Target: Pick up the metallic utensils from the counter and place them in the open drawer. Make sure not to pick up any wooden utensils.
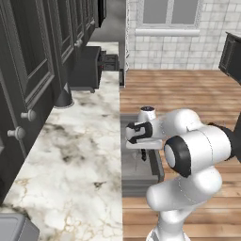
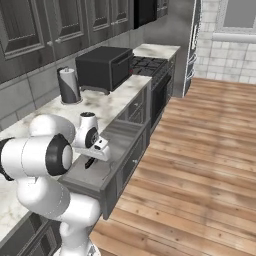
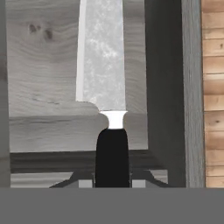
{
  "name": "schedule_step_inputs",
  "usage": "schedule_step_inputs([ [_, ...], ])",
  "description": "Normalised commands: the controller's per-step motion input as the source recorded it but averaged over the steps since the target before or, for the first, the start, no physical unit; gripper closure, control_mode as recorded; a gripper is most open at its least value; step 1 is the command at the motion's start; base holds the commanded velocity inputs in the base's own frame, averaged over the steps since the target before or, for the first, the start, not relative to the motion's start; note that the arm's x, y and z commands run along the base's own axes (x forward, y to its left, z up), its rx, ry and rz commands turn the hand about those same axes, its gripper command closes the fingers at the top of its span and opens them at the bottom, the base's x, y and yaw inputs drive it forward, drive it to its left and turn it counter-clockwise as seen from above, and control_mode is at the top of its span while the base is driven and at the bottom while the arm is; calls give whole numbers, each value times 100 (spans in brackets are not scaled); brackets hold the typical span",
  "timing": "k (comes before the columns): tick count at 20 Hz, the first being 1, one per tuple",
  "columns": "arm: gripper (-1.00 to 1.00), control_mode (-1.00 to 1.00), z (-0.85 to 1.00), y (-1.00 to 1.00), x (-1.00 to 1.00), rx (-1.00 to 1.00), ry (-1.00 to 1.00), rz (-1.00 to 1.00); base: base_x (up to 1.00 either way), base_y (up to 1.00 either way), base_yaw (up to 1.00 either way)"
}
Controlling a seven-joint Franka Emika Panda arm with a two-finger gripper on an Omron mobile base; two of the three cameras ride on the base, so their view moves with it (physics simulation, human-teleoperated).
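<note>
The hand is positioned above the open drawer, with a knife held between its fingers. The knife blade extends ahead of the hand over the drawer bottom. The tabletop lies to the hand's left.

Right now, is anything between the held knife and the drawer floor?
Nothing visible. The gripper is shut on the knife by its black handle, with the blade pointing into the open drawer. The grey drawer floor around the blade is bare, and the drawer's side wall stands clear of it.
</note>
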Motion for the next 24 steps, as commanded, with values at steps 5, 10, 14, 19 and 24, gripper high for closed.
schedule_step_inputs([
  [5,100,-100,-49,0,18,0,0,0,0,0,0],
  [10,100,-100,-43,-2,6,0,-3,0,0,0,0],
  [14,100,-100,-32,-3,5,0,-5,0,0,0,0],
  [19,100,-100,-30,-1,18,0,0,0,0,0,0],
  [24,100,-100,-31,-3,26,0,0,0,0,0,0],
])
